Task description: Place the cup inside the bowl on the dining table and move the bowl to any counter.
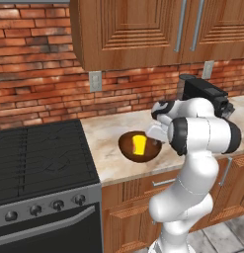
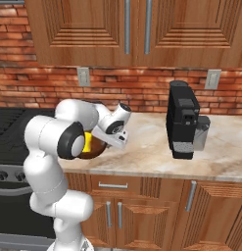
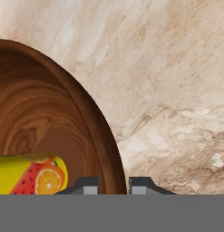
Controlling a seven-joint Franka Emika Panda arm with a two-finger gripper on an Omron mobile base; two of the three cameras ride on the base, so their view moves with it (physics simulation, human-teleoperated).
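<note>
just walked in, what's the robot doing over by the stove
The claw is pinched on the rim of the wooden bowl, which sits on or just above the marble counter beside the black stove. The yellow cup is already inside the bowl. A black coffee machine stands further along the counter.

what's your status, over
Gripper shut on bowl rim. Cup inside bowl, bowl over counter. Coffee machine well off to the side.
</note>
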